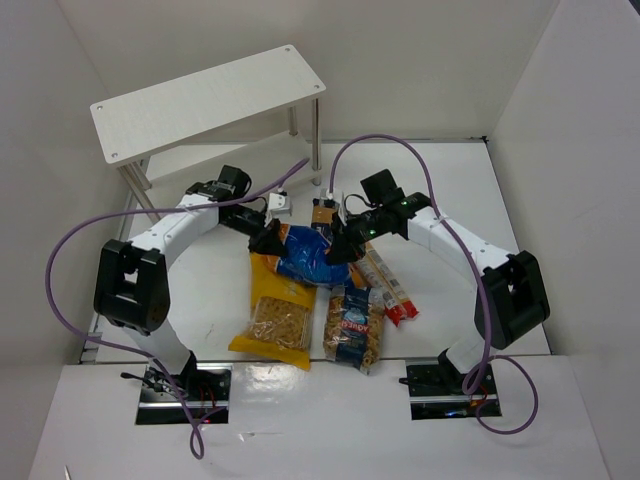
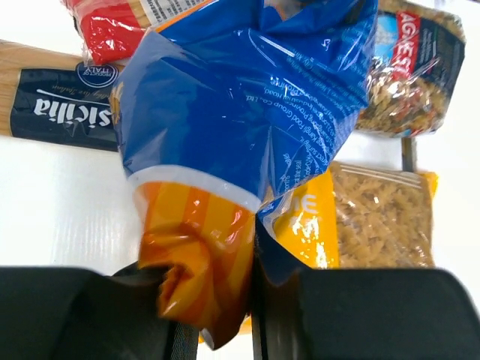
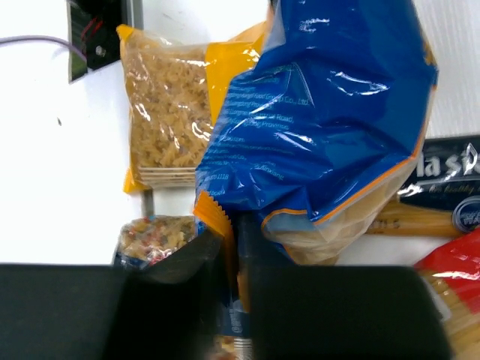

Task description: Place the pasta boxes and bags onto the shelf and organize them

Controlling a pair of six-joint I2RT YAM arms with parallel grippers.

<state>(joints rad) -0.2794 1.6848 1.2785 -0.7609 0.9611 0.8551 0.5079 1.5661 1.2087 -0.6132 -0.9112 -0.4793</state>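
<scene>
Both grippers hold the blue bag with orange ends (image 1: 303, 255) above the table. My left gripper (image 2: 217, 300) is shut on its orange end (image 2: 199, 247); my right gripper (image 3: 234, 262) is shut on its other orange edge (image 3: 217, 217). The large yellow windowed bag (image 1: 275, 315) lies under it, and the clear blue-labelled bag (image 1: 355, 328) to its right. The long red pack (image 1: 390, 290) and the long navy-tan box (image 2: 64, 101) lie near the right gripper. The white two-tier shelf (image 1: 200, 100) stands at the back left.
White walls enclose the table on three sides. Purple cables (image 1: 70, 250) loop off both arms. The arm bases (image 1: 180, 385) are bolted at the near edge.
</scene>
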